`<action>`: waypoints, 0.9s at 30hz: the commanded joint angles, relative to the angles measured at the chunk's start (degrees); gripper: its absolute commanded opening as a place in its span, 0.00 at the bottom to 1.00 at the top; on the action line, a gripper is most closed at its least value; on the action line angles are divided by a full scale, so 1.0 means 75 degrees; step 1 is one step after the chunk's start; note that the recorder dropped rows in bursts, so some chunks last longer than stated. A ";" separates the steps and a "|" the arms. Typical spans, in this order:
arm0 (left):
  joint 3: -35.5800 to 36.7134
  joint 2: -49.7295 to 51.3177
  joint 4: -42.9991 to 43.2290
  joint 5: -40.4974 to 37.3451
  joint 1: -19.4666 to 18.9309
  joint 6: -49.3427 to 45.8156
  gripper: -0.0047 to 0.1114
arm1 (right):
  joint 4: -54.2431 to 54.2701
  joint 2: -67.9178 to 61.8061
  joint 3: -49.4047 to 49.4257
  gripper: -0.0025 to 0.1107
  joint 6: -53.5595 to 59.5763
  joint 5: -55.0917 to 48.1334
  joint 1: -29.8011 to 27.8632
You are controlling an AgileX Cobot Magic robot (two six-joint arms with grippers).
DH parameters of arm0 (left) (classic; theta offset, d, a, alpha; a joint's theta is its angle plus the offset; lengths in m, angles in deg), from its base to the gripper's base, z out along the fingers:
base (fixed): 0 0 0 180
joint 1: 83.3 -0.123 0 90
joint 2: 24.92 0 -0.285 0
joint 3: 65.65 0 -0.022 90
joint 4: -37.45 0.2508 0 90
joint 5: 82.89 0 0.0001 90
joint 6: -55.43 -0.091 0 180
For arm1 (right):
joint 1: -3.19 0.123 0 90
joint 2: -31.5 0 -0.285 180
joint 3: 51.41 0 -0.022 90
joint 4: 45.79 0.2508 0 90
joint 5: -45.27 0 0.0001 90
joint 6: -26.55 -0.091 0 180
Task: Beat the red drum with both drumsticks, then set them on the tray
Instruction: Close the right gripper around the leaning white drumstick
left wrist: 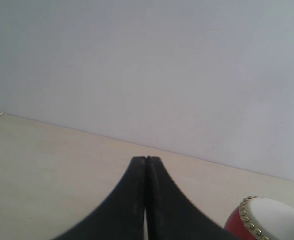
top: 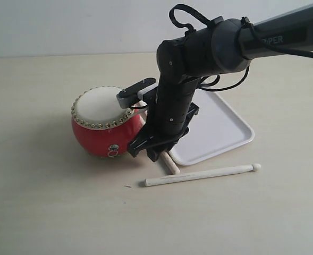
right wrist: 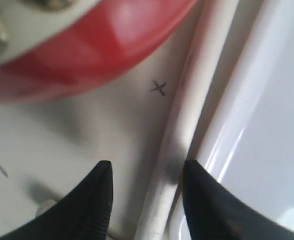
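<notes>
Right end effector straddles a drumstick; arm reads "PIPER".

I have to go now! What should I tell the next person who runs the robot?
Left gripper: shut, holding nothing, raised well away from the red drum.
Right gripper: open, lowered over one drumstick, a finger on each side, not gripping yet.
That stick lies on the table between the drum and the tray. The other drumstick lies on the table on the camera's side of the tray.
Done: nothing is on the tray.
Left: grasp both sticks, beat the drum, put them on the tray.
</notes>
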 commanded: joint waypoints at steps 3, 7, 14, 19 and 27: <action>0.0019 -0.0032 0.0022 0.0092 -0.0029 0.0027 0.04 | 0.0304 0.0009 -0.0039 0.41 -0.0029 -0.0085 0.0011; 0.0019 -0.0032 0.0022 0.0092 -0.0029 0.0027 0.04 | 0.0304 0.0009 -0.0039 0.41 -0.0062 -0.0167 0.0011; 0.0019 -0.0032 0.0022 0.0092 -0.0029 0.0027 0.04 | 0.0321 0.0009 -0.0039 0.41 -0.0200 -0.0232 0.0011; 0.0019 -0.0032 0.0022 0.0092 -0.0029 0.0027 0.04 | 0.0338 0.0009 -0.0039 0.41 -0.0200 -0.0323 0.0011; 0.0019 -0.0032 0.0022 0.0092 -0.0029 0.0027 0.04 | 0.0655 0.0009 -0.0039 0.41 -0.0178 -0.0354 0.0011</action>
